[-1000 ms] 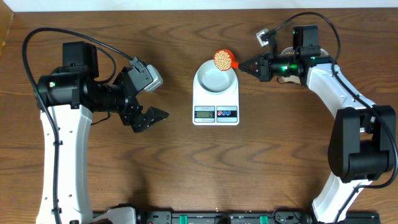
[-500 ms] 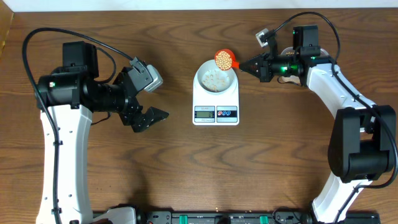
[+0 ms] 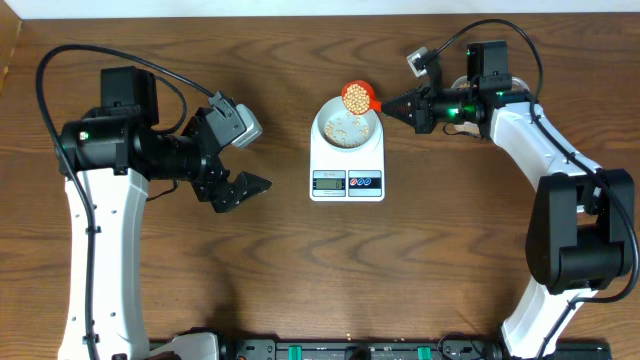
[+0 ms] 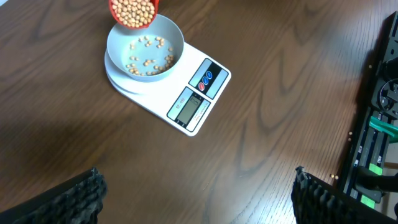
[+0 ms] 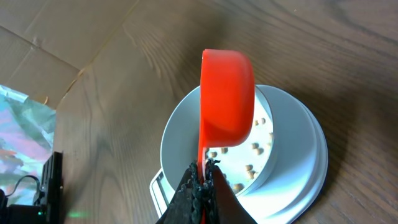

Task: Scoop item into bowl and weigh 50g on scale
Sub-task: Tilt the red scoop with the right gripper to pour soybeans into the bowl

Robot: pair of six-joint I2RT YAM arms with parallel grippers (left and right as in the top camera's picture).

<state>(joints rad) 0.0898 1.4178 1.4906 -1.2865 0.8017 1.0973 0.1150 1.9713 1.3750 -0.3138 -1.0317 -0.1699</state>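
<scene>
Holding a bean-filled scoop over the bowl on the scale

Left of the scale point(image 4: 198, 94), the left fingers point(image 3: 243, 187) are spread wide and empty above the counter point(image 4: 261, 149). On the scale's platform sits the bowl point(image 4: 176, 38), with scattered beans point(image 4: 149, 59) in its bottom. At the scale's far right corner, the right fingers point(image 5: 200, 193) pinch the handle of an orange scoop point(image 5: 227, 93) full of beans, which is over the bowl's rim.

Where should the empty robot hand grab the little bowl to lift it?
I'd pinch the bowl by its thin rim from straight above, one finger inside, one outside, on its left side facing the open left end effector. It is round and open-topped with beans inside, and the red scoop hangs over its far-right rim.
</scene>
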